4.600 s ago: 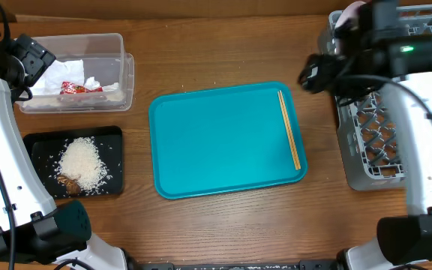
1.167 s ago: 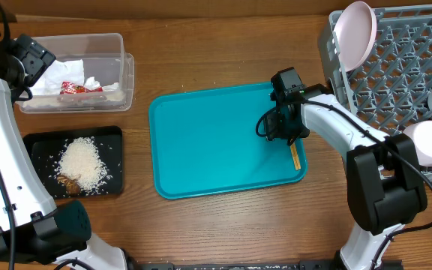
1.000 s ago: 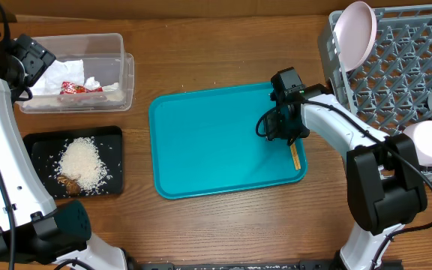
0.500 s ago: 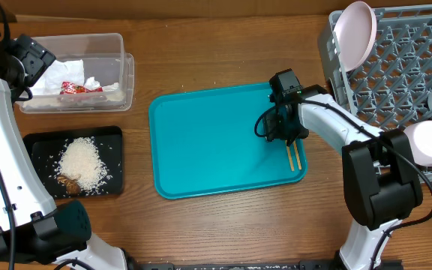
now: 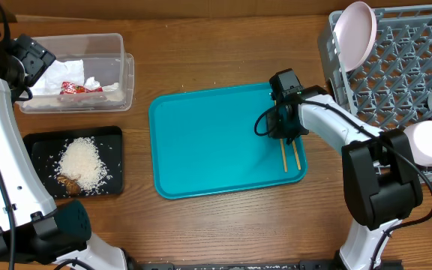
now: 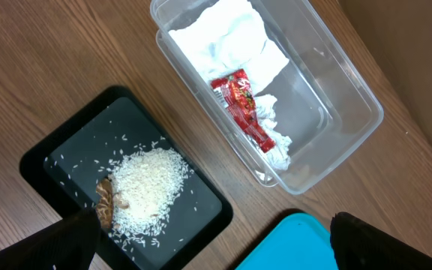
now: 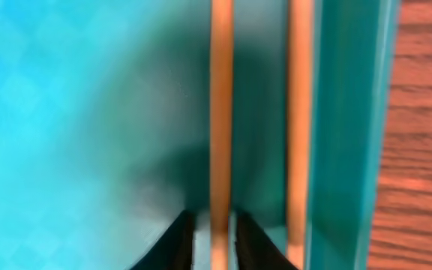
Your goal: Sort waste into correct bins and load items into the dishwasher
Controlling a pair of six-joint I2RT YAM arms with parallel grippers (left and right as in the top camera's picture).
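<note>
While the grey dish rack (image 5: pixel 396 82) fills the far right corner with a pink bowl (image 5: pixel 353 34) on edge at its left end, the teal tray (image 5: pixel 216 142) lies mid-table. At the far left the clear tub (image 6: pixel 336 90) holds white napkins (image 6: pixel 231 37) and a red wrapper (image 6: pixel 242 105). Nearer, the black tray (image 6: pixel 43 161) carries rice (image 6: pixel 148 184) and a brown scrap (image 6: pixel 105 199). Above these two the left gripper (image 6: pixel 212 221) hangs with jaws spread wide, holding nothing. The right gripper (image 7: pixel 214 240) is down on the teal tray's right side, its jaws drawn narrow around the left chopstick (image 7: pixel 220 112). That stick lies flat, its long axis running near to far. The right chopstick (image 7: pixel 300 112) lies parallel just beside it, free, against the tray's right rim.
</note>
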